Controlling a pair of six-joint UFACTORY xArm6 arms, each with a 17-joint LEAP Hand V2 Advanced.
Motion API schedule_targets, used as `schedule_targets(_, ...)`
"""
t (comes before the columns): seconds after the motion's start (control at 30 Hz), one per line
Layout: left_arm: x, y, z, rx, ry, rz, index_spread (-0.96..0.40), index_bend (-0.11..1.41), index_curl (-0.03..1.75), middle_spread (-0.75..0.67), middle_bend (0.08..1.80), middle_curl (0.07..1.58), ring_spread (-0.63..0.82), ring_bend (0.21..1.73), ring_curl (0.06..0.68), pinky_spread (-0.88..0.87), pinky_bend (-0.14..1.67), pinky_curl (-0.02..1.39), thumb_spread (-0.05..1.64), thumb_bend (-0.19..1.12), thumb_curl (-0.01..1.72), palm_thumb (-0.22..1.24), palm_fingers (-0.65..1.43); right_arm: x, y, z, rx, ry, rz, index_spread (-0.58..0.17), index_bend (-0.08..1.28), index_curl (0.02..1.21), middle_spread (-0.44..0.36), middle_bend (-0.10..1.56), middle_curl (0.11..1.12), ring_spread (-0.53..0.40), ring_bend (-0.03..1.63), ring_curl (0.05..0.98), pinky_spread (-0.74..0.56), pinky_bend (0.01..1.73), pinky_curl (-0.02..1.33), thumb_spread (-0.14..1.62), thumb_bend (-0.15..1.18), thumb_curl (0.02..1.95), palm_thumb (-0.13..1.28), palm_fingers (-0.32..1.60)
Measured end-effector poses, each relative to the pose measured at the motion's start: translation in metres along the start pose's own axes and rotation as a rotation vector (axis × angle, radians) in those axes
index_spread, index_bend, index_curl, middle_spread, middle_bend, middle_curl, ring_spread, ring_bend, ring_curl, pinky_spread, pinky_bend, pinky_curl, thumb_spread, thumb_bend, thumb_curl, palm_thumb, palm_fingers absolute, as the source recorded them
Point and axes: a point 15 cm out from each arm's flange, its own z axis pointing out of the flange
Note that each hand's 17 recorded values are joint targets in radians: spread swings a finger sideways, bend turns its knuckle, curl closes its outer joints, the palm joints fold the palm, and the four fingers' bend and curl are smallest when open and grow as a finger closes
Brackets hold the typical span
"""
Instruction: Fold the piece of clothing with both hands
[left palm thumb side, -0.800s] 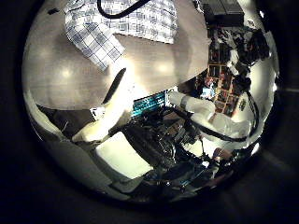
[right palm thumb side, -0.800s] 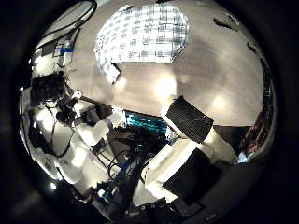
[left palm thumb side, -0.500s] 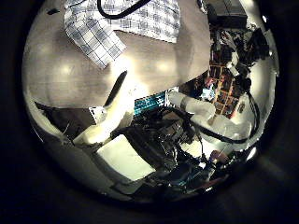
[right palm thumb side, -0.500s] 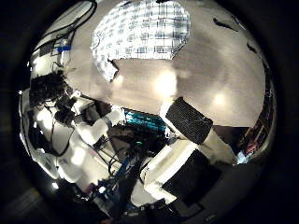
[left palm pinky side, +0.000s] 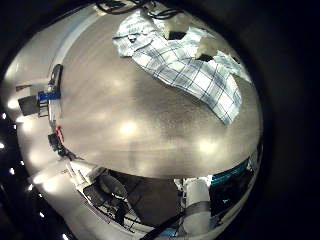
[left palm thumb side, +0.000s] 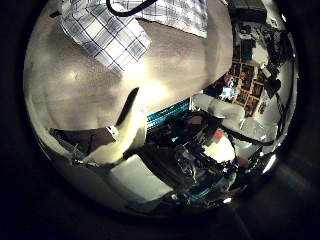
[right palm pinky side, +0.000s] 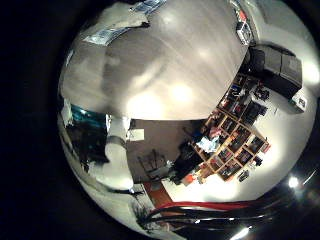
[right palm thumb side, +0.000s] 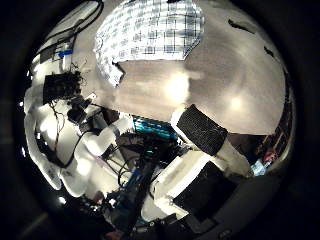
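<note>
A checked shirt (left palm pinky side: 190, 62) lies spread flat on the table (left palm pinky side: 120, 140), with a sleeve out to one side. It also shows in the left thumb side palm view (left palm thumb side: 105, 30), the right thumb side palm view (right palm thumb side: 150, 30) and, small, in the right little finger side palm view (right palm pinky side: 120, 25). My left hand (left palm thumb side: 120, 115) hangs with its fingers over the shirt, with a straight finger showing. My right hand (right palm thumb side: 205, 130) also has its fingers over the shirt, at the edge, its thumb relaxed. Neither hand touches the cloth.
Small boxes (left palm pinky side: 45, 95) stand at the table's edge beside the shirt. A shelf of items (right palm pinky side: 235, 130) and a dark box (right palm pinky side: 275, 65) stand beyond the table. The other arm (left palm thumb side: 225, 110) shows beside the left hand.
The shirt fills more of both thumb side views than before: both hands have moved closer to it. The shirt itself has not moved.
</note>
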Motion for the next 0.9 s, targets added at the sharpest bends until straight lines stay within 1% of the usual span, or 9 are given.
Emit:
schedule_targets(0.27, 0.0, -0.028, 0.036, 0.034, -0.001, 0.004, -0.01, 0.13, 0.38, 0.23, 0.18, 0.34, 0.3, 0.71, 0.199, 0.26, 0.42, 0.44, 1.06, -0.03, 0.31, 0.26, 0.06, 0.001, -0.007, 0.006, -0.019, -0.003, 0.002, -0.415, 0.17, 0.31, -0.101, 0.41, 0.38, -0.142, 0.86, 0.194, 0.13, 0.84, 0.0, 1.34, -0.01, 0.34, 0.57, 0.35)
schedule_targets(0.5, 0.008, -0.052, 0.058, 0.024, -0.007, 0.005, 0.03, 0.13, 0.32, 0.31, 0.2, 0.34, 0.38, 0.73, 0.206, 0.3, 0.47, 0.44, 0.96, -0.04, 0.31, 0.21, 0.01, 0.001, -0.009, 0.011, -0.035, -0.005, -0.005, -0.412, 0.17, 0.32, -0.1, 0.41, 0.38, -0.142, 0.85, 0.193, 0.13, 0.84, 0.0, 1.35, -0.01, 0.34, 0.57, 0.35)
schedule_targets(0.6, 0.013, -0.058, 0.062, 0.013, -0.01, 0.005, 0.05, 0.17, 0.32, 0.31, 0.22, 0.34, 0.39, 0.73, 0.206, 0.3, 0.46, 0.42, 0.93, -0.03, 0.31, 0.2, 0.04, 0.001, -0.008, 0.011, -0.036, -0.004, -0.008, -0.412, 0.17, 0.32, -0.101, 0.41, 0.38, -0.142, 0.85, 0.194, 0.13, 0.84, 0.0, 1.35, -0.01, 0.33, 0.56, 0.35)
schedule_targets(0.67, 0.015, -0.059, 0.063, 0.006, -0.016, 0.001, 0.06, 0.18, 0.32, 0.25, 0.28, 0.36, 0.34, 0.73, 0.199, 0.29, 0.41, 0.4, 0.92, -0.03, 0.32, 0.21, 0.15, 0.0, -0.008, 0.012, -0.039, -0.004, -0.01, -0.412, 0.17, 0.32, -0.105, 0.41, 0.38, -0.142, 0.85, 0.194, 0.13, 0.84, 0.0, 1.35, -0.01, 0.33, 0.56, 0.35)
schedule_targets(0.73, 0.016, -0.059, 0.064, -0.008, -0.03, -0.006, 0.03, 0.22, 0.34, 0.14, 0.42, 0.4, 0.22, 0.74, 0.196, 0.23, 0.33, 0.37, 0.93, -0.01, 0.32, 0.25, 0.35, 0.0, -0.007, 0.012, -0.039, -0.004, -0.01, -0.413, 0.17, 0.32, -0.108, 0.41, 0.38, -0.141, 0.85, 0.195, 0.13, 0.83, 0.0, 1.35, -0.01, 0.33, 0.56, 0.35)
schedule_targets(0.77, 0.016, -0.059, 0.064, -0.011, -0.041, -0.006, 0.01, 0.21, 0.35, 0.1, 0.47, 0.41, 0.15, 0.76, 0.196, 0.19, 0.34, 0.37, 0.93, -0.01, 0.33, 0.27, 0.43, 0.0, -0.007, 0.012, -0.039, -0.004, -0.01, -0.413, 0.18, 0.32, -0.108, 0.41, 0.38, -0.142, 0.85, 0.196, 0.13, 0.83, 0.0, 1.35, -0.01, 0.33, 0.56, 0.35)
schedule_targets(0.8, 0.015, -0.058, 0.064, -0.015, -0.055, -0.008, -0.03, 0.23, 0.36, 0.05, 0.57, 0.45, 0.04, 0.83, 0.216, 0.1, 0.37, 0.38, 0.95, 0.02, 0.34, 0.34, 0.65, 0.001, -0.007, 0.012, -0.039, -0.004, -0.01, -0.413, 0.18, 0.32, -0.109, 0.41, 0.39, -0.142, 0.85, 0.196, 0.13, 0.83, 0.0, 1.35, -0.01, 0.33, 0.56, 0.35)
schedule_targets(0.87, 0.015, -0.059, 0.062, -0.014, -0.067, -0.016, -0.09, 0.23, 0.38, -0.05, 0.68, 0.51, -0.13, 0.93, 0.251, -0.05, 0.45, 0.41, 0.99, 0.05, 0.35, 0.44, 0.87, 0.0, -0.008, 0.013, -0.04, -0.004, -0.01, -0.413, 0.18, 0.32, -0.11, 0.41, 0.39, -0.142, 0.84, 0.197, 0.13, 0.82, 0.0, 1.36, -0.01, 0.33, 0.56, 0.34)
schedule_targets(0.9, 0.016, -0.06, 0.061, -0.009, -0.067, -0.021, -0.12, 0.24, 0.4, -0.09, 0.72, 0.54, -0.19, 0.96, 0.27, -0.11, 0.49, 0.43, 1.01, 0.05, 0.36, 0.47, 0.89, 0.0, -0.008, 0.013, -0.039, -0.006, -0.011, -0.413, 0.18, 0.32, -0.11, 0.41, 0.39, -0.142, 0.84, 0.198, 0.13, 0.82, 0.0, 1.36, -0.01, 0.33, 0.56, 0.35)
